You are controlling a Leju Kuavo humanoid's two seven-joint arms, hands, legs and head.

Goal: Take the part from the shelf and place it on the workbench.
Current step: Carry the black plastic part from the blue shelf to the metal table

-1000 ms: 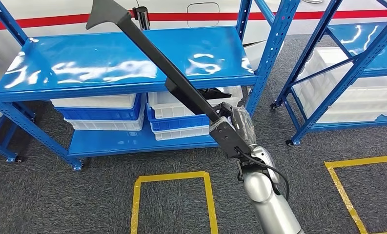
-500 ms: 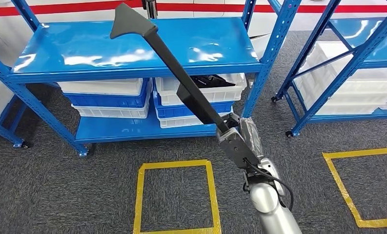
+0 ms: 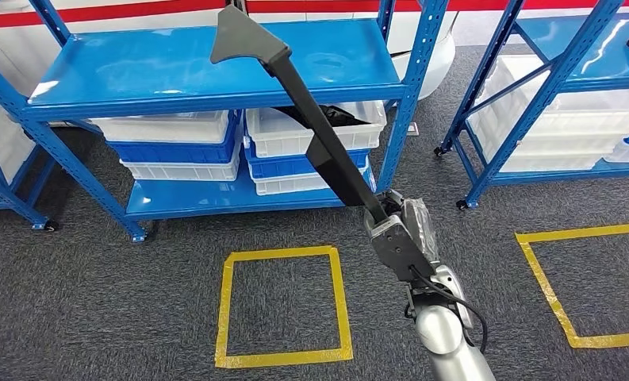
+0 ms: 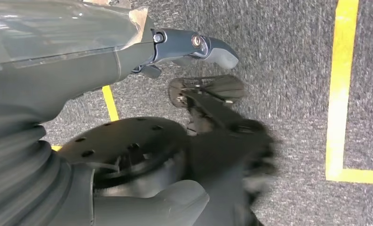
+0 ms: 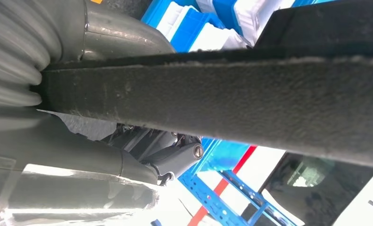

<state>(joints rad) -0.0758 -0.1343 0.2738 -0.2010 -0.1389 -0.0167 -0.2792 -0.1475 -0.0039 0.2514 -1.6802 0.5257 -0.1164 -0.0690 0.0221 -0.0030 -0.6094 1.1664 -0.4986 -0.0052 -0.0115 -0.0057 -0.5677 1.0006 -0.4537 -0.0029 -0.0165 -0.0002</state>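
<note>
Right hand [image 3: 398,230] grips the long black part [image 3: 311,127] by its lower end, slanting it toward eleven o'clock, probably to clear the blue shelf [image 3: 216,59].

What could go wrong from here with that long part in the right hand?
1. The long black part is held by the right hand at one end only, so it may lever and slip.
2. Its flared tip juts over the blue shelf; turning could knock an upright.
</note>
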